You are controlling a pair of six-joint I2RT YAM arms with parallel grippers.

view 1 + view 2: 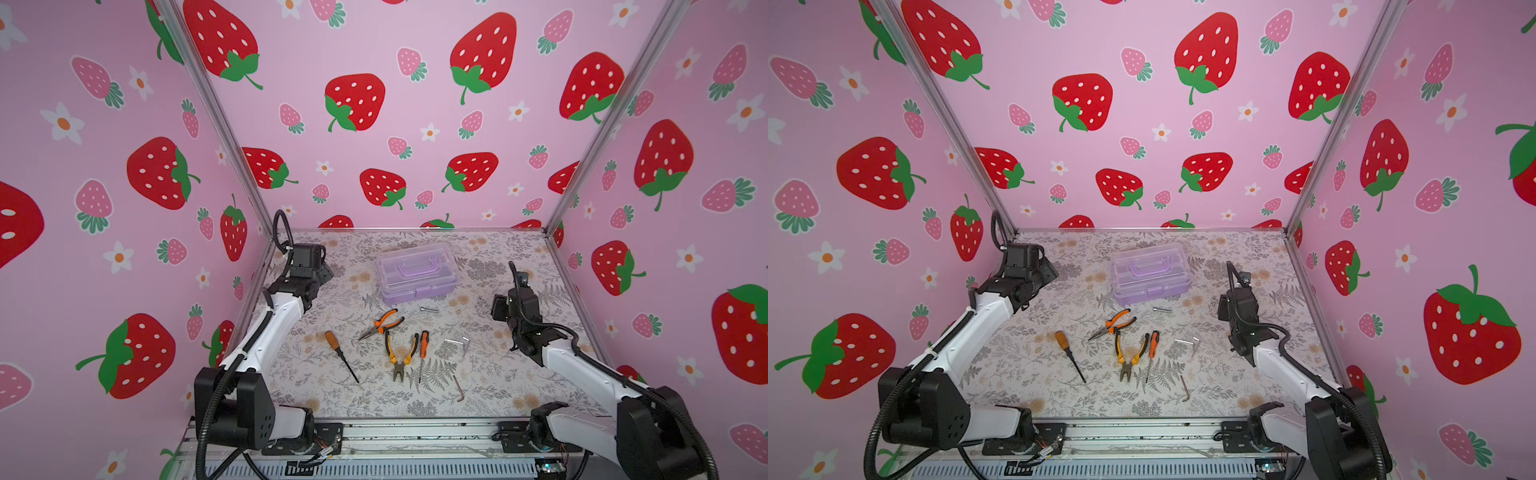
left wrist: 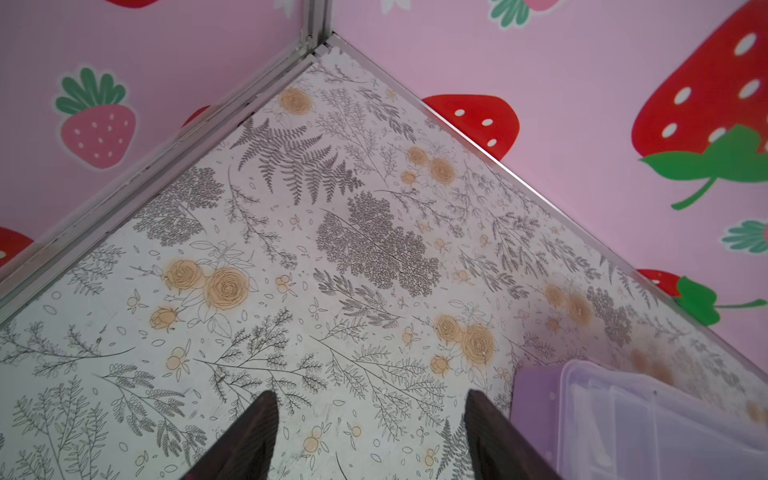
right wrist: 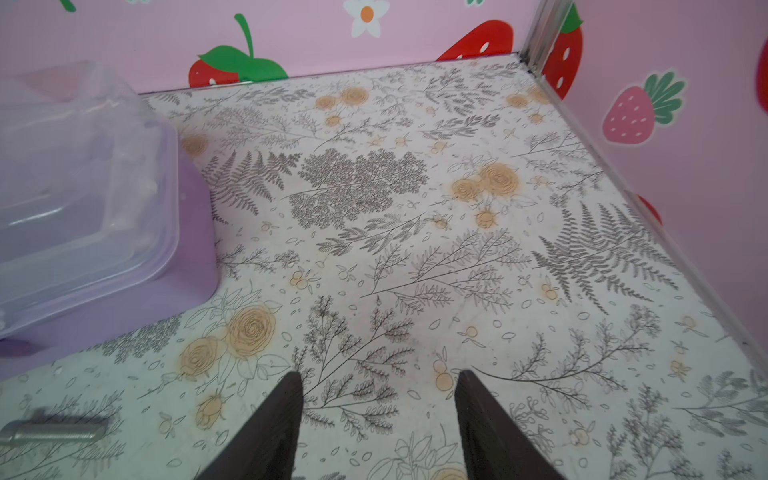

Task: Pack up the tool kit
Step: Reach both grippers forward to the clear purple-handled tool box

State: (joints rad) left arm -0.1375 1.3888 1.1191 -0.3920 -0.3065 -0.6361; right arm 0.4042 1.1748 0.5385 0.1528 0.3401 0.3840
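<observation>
Found the lilac box (image 1: 417,272) toward the back of the surface (image 1: 498,399), clear lid shut and purple handle folded flat on top. Took nothing as packed yet.

Counted the tools loose in front of the box, near the middle:
- long-nose pliers (image 1: 384,322) closest to the box
- cutting pliers (image 1: 400,353) just nearer the front
- an orange screwdriver (image 1: 422,347) right beside those
- a wooden-handled screwdriver (image 1: 338,353) off to the left

Spotted a small silver bit (image 1: 429,309) near the box's front, silver hex keys (image 1: 457,341) to the right of the orange screwdriver, and a lone hex key (image 1: 458,388) nearer the front edge.

Found the left claw (image 2: 370,399) hovering near the front left corner, jaws parted, holding nothing. Found the right claw (image 3: 378,378) near the front right corner, jaws likewise parted and empty, only bare surface between them.

Judged both at rest, well away from the box, and due to deal with the lid first, probably one to steady the base and one to lift. Judged the tools, lying spread out and well apart from either claw, suited to single pick-ups afterwards.
</observation>
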